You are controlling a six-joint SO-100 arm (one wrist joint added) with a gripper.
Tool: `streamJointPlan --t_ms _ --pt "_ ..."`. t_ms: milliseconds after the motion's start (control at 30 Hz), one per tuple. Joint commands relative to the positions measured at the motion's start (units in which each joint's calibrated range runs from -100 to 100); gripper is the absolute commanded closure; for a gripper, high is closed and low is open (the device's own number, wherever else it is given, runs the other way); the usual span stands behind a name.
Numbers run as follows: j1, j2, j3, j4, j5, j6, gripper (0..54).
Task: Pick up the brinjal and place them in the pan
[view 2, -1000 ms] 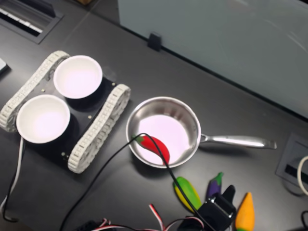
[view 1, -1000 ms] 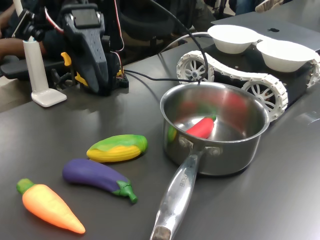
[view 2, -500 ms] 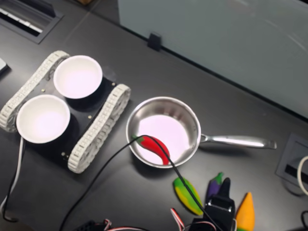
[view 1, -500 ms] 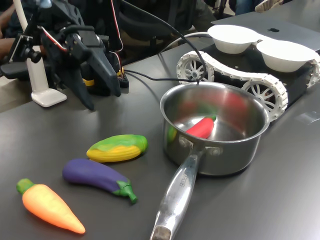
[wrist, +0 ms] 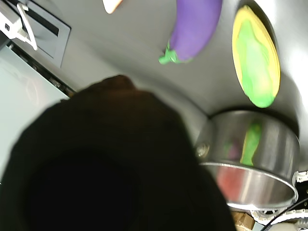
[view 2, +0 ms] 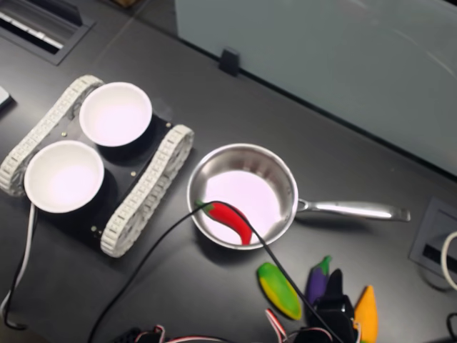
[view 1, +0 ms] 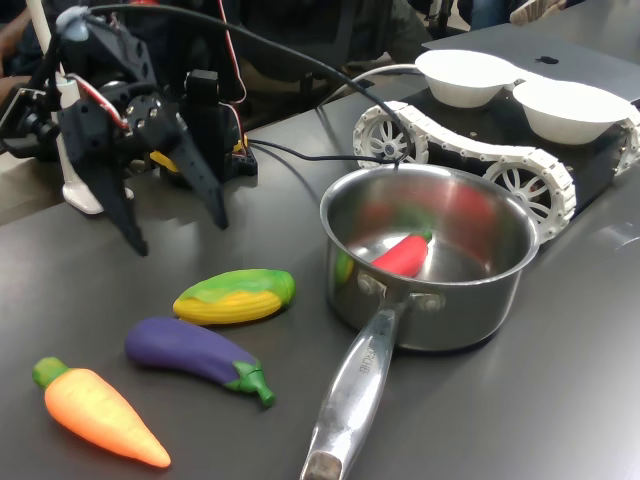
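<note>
Black gripper (view 1: 172, 232), far left in the first exterior view, jaws spread wide, empty. Brinjal (view 1: 192, 352) lies near on the desk (view 1: 560, 400) between carrot (view 1: 97, 410) and corn (view 1: 236, 296): probably light, glossy, slippery; best gripped mid-body. Pan (view 1: 430, 258) stands right.

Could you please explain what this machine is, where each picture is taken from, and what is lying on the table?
The black machine is a small robot arm whose gripper ends in two pointed jaws; they stand spread open and hold nothing. The first exterior view looks across the dark table from the side, the second exterior view looks down from above, and the wrist view comes from a camera on the arm itself, partly blocked by a dark blur. On the table lie a purple toy brinjal, a yellow-green toy corn and an orange toy carrot. Beside them stands a steel pan with a red toy chilli inside. Further back, two white bowls sit on a small tracked vehicle.
</note>
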Motion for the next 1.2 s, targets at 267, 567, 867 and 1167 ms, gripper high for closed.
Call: streamJointPlan --t_ms 267,567,867,1167 --pt "-0.4 -1.9 4.4 -7.3 3.3 5.1 18.9" --pt "1.9 -5.1 11.6 -7.3 4.2 4.8 18.3" --pt "0.9 -4.3 10.8 -7.1 4.4 8.2 12.4" --pt "-1.6 2.3 4.3 -8.2 6.4 12.8 12.4"
